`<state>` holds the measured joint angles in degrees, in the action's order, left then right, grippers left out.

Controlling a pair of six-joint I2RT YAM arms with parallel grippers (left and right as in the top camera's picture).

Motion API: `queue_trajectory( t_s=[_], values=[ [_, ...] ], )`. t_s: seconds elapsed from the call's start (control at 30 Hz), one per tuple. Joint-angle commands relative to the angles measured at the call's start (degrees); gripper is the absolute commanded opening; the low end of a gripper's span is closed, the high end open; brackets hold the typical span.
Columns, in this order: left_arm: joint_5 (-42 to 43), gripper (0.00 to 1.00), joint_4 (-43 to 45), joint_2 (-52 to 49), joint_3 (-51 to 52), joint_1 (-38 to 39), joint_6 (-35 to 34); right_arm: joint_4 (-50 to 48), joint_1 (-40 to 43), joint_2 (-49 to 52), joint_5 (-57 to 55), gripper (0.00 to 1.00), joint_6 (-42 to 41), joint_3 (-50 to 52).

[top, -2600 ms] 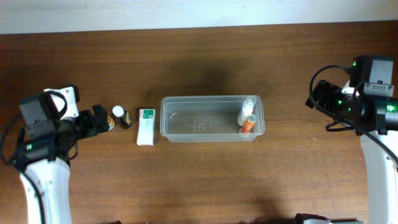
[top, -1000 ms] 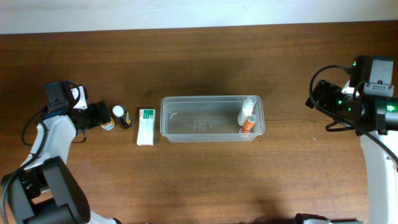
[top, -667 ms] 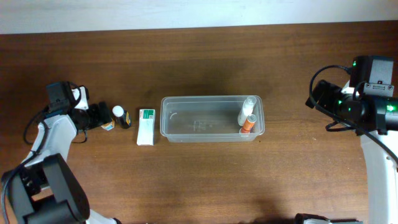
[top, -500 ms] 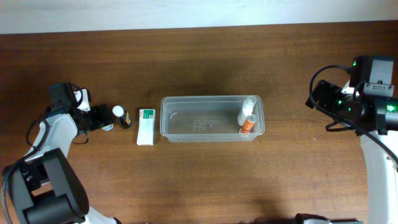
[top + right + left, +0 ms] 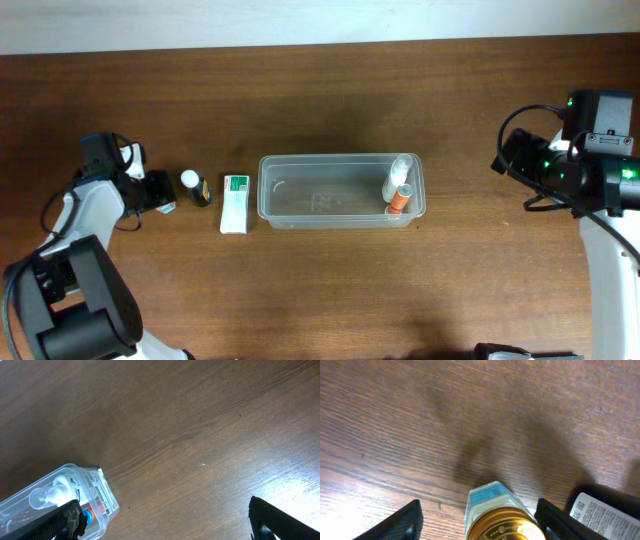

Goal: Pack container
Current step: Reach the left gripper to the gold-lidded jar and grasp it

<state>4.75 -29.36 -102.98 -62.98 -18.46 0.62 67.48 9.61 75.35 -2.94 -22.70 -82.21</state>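
You can read no words: the gold-capped bottle [image 5: 504, 525] carries a blurred blue label [image 5: 487, 496], the dark bottle [image 5: 612, 493] a blurred white one.

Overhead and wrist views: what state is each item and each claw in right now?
container: lidless, two bottles inside at its right end
white bottle: in the container
orange bottle: in the container, beside the white one
white-and-green box: flat on the table, unpacked
dark bottle: on the table, unpacked
left claw: open, straddling the gold-capped bottle
gold-capped bottle: between the fingers, not gripped
right claw: open, empty
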Motion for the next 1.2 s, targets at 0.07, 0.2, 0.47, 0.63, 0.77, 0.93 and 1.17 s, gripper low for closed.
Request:
queue_trajectory(
  t_s=[0.07, 0.2, 0.47, 0.63, 0.77, 0.93, 1.17],
  values=[
    [-0.74, 0.67, -2.99, -0.76, -4.52, -0.46, 0.92, -0.04, 0.15, 0.15, -0.11, 0.99, -0.31, -0.39],
    [-0.76, 0.67, -4.98, -0.76, -5.31, -0.46, 0.92, -0.04, 0.15, 0.15, -0.11, 0.98, -0.31, -0.39],
    [-0.74, 0.77, -7.52, -0.83, -5.33, -0.46, 0.85, -0.04, 0.15, 0.15, -0.11, 0.98, -0.31, -0.39],
    [-0.72, 0.77, -7.37, -1.09, -5.31, -0.44, 0.87, -0.04, 0.15, 0.15, -0.11, 0.99, -0.31, -0.39],
    [-0.50, 0.77, -7.34, -2.16, -5.31, -0.39, 0.87, -0.04, 0.15, 0.15, -0.11, 0.98, -0.31, -0.39],
    [-0.48, 0.76, -6.36, -4.24, -5.31, -0.15, 0.83, -0.04, 0.15, 0.15, -0.11, 0.98, -0.31, -0.39],
    [-0.50, 0.61, -5.35, -4.96, -5.31, 0.46, 0.85, -0.04, 0.15, 0.15, -0.11, 0.98, -0.31, -0.39]
  ],
)
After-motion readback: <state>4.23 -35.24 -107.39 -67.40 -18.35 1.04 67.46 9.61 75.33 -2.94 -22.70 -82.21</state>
